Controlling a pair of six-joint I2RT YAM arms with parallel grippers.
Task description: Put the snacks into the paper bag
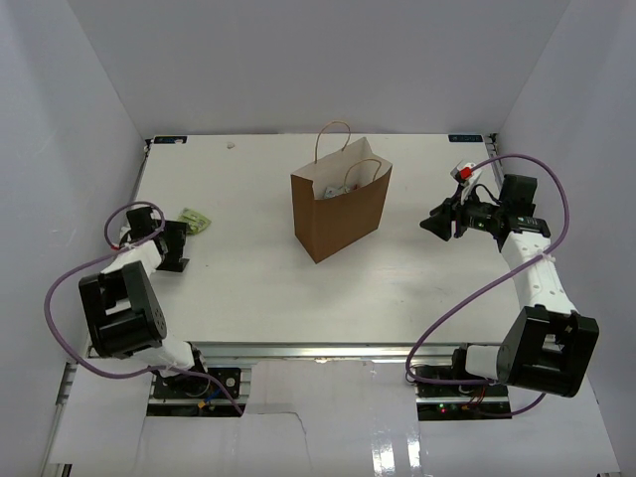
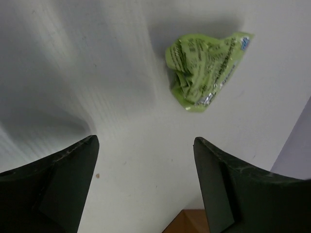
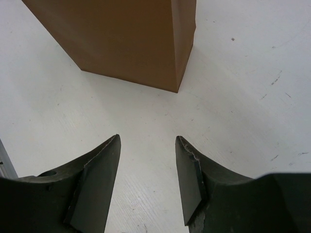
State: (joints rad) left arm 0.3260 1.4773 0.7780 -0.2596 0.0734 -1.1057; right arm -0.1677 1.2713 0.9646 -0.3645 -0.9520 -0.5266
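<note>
- We see the bag (image 1: 340, 214) (image 3: 131, 39) standing upright near the middle of the table (image 1: 248, 288), handles up. A few packets (image 1: 338, 190) show in its open mouth.
- One green packet (image 1: 196, 221) (image 2: 206, 68) lies crumpled on the table at the left, well apart from the bag.
- Our left gripper (image 1: 179, 238) (image 2: 146, 184) sits near that packet, jaws spread wide with nothing between them.
- Our right gripper (image 1: 434, 225) (image 3: 148, 184) hangs to the right of the bag, pointing at it, jaws partly parted and empty.
</note>
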